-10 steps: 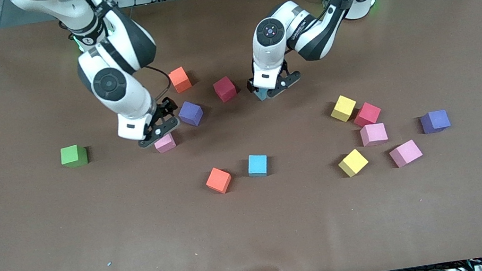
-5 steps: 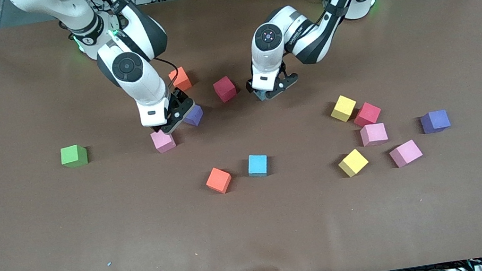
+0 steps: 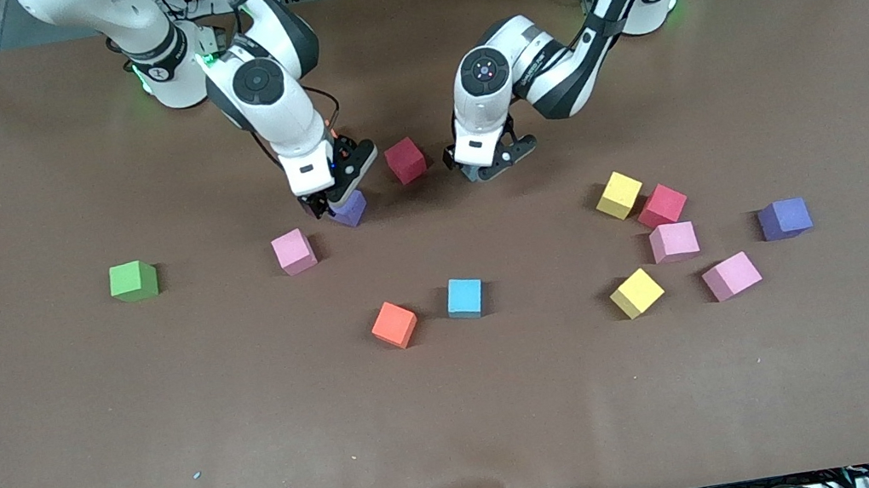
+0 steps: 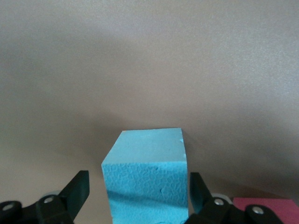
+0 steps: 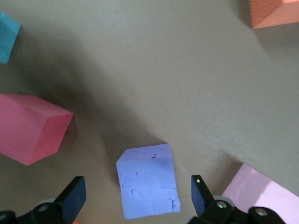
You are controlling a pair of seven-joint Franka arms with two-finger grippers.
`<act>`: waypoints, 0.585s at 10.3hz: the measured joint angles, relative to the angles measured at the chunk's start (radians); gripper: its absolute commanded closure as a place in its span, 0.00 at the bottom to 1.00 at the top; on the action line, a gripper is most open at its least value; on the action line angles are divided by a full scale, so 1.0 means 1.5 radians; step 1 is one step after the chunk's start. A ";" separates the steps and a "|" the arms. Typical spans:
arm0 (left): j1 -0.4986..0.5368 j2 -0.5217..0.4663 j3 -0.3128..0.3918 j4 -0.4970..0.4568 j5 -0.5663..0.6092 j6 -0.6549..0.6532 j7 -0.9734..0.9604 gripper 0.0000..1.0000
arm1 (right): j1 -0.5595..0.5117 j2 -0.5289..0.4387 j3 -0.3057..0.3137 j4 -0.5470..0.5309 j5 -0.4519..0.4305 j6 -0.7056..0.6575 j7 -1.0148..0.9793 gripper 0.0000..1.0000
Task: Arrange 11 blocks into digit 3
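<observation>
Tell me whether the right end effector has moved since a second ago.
Yes. The right end effector has left the pink block it hovered over and now sits, open, over the purple block, closer to the red block.

Loose foam cubes [image 3: 464, 298] lie scattered on the table [image 3: 84, 434]. Six cluster toward the left arm's end (two of them touching). One cube [image 3: 133, 280] sits alone toward the right arm's end.

both arms reach down toward the bench's middle. the right gripper [image 3: 338, 193] hangs low with jaws spread wide; the left gripper [image 3: 485, 167] sits low too, jaws apart.
</observation>
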 measured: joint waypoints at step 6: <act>-0.006 0.011 -0.001 0.020 0.000 0.000 0.017 0.87 | -0.005 0.037 -0.010 -0.011 0.000 0.043 -0.101 0.00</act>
